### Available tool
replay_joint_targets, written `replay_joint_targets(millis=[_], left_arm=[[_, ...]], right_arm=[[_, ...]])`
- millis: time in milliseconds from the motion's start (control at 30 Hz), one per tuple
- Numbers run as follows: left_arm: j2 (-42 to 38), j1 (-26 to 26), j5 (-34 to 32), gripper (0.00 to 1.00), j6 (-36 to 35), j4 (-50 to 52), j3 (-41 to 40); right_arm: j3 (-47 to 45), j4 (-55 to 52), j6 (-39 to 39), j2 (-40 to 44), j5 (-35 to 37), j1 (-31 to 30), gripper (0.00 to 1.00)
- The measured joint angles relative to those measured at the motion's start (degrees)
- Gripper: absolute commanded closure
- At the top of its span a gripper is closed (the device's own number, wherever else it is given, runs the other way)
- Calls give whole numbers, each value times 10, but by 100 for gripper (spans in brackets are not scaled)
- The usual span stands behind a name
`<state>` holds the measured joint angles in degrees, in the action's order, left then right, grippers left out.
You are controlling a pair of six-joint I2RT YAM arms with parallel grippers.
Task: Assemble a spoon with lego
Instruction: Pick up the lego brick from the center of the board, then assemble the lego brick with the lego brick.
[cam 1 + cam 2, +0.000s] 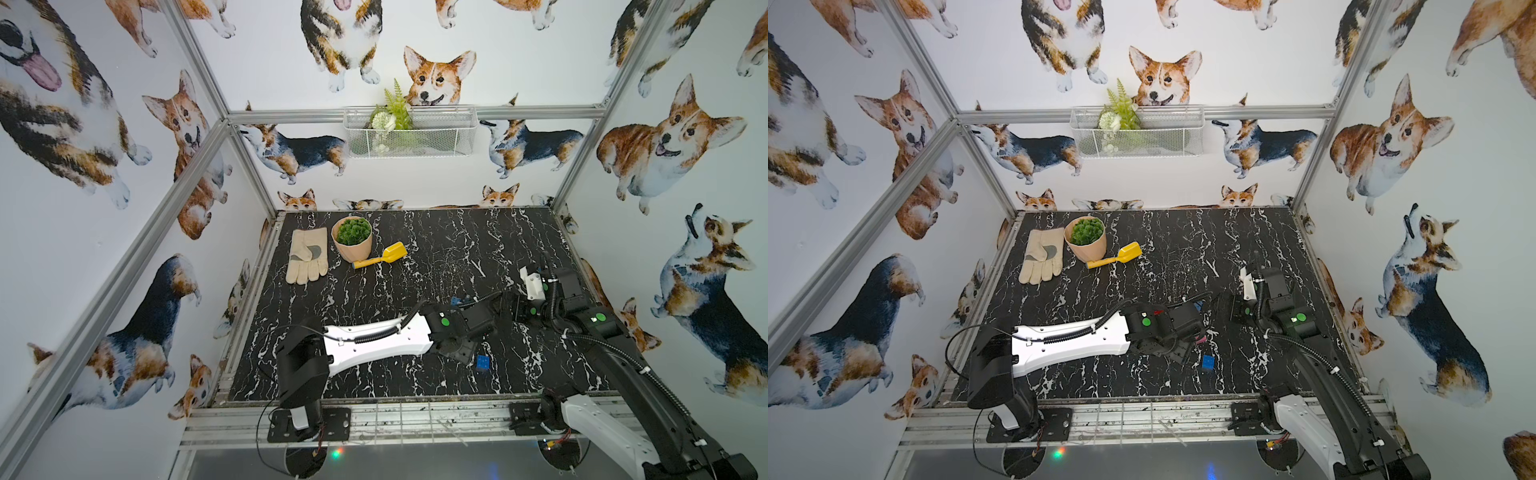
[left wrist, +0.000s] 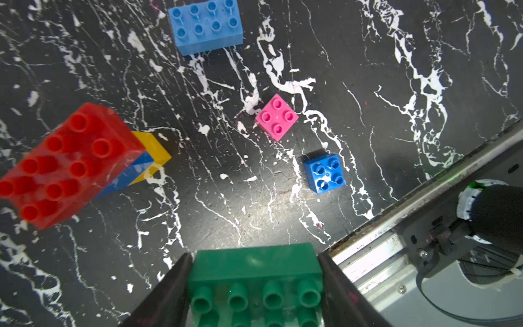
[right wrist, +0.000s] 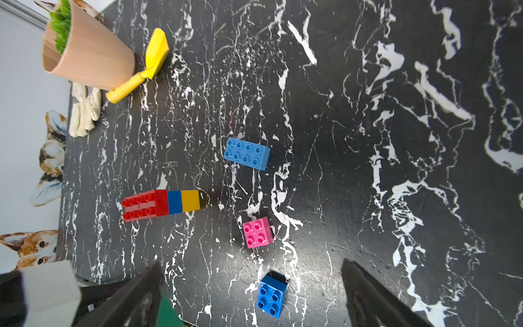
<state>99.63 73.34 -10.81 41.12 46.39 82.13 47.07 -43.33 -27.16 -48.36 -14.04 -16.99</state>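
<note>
On the black marbled bench (image 1: 415, 249), near half, both arms reach in over the bricks. The glove (image 1: 306, 257), pot (image 1: 352, 241) and yellow toy shovel (image 1: 380, 255) sit well apart in the back corner and are not involved.

The left tool (image 2: 253, 259) is clamped on the green brick (image 2: 254, 286) with its jaws on the short ends, so the brick's long axis runs jaw to jaw. Its studs face back at the wrist and its hollow underside faces outward. The right tool (image 3: 250, 262) hangs spread wide and empty above the loose pieces.

The half-built spoon (image 3: 164, 204) stands upright on the bench: yellow, blue and red from the bottom up. The yellow handle end is down on the bench. The red studded face points up and shows to both wrist views. The left arm looks nearer to it, I'd say. The next move likely turns on lining the green underside up with those red studs.

The light blue brick (image 3: 246, 153), pink brick (image 3: 257, 232) and dark blue brick (image 3: 271, 295) lie apart from each other, studs up.
</note>
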Motion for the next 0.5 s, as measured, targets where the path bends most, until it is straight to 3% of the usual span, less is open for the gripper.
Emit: replay_joint_targets(millis=[500], left_arm=[[-115, -87, -44, 53, 13, 77, -2]], right_arm=[[16, -10, 2, -18, -49, 0, 0]])
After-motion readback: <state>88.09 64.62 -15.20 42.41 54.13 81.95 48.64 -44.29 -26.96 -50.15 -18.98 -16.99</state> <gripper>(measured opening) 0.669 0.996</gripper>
